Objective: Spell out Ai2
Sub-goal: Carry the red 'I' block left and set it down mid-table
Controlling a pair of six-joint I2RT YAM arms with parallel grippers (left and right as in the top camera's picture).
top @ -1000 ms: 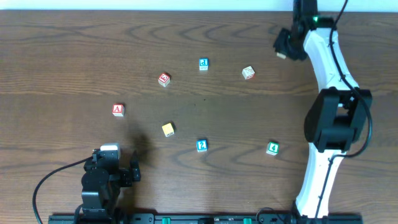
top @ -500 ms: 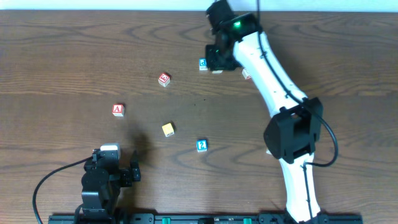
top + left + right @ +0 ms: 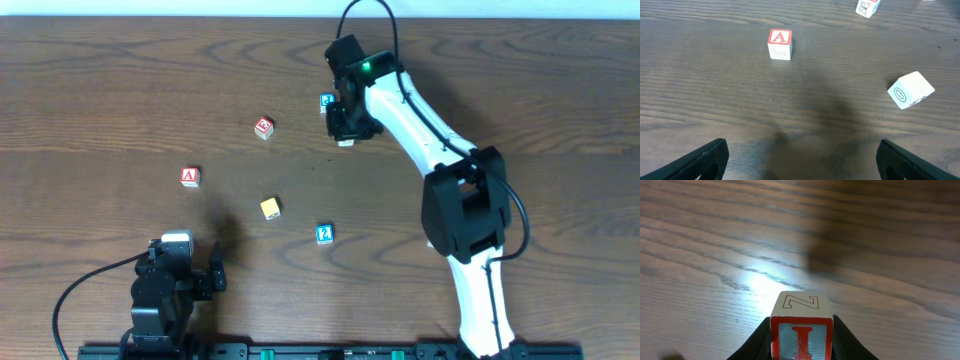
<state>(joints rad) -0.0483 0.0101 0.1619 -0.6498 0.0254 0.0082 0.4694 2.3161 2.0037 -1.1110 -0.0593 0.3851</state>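
**I block**: small cube with a red letter on its near face, clamped between the jaws of the right gripper. It lies well right of the A block and farther up the table.

**Handling, as judged:** light, rigid and smooth-sided. Best held square on two opposite flat faces, or it may twist.

**2 block**: right of the A block and nearer the base.

**Left gripper**: jaws wide and empty, short of the A block.

Even light, soft glare on blurred table
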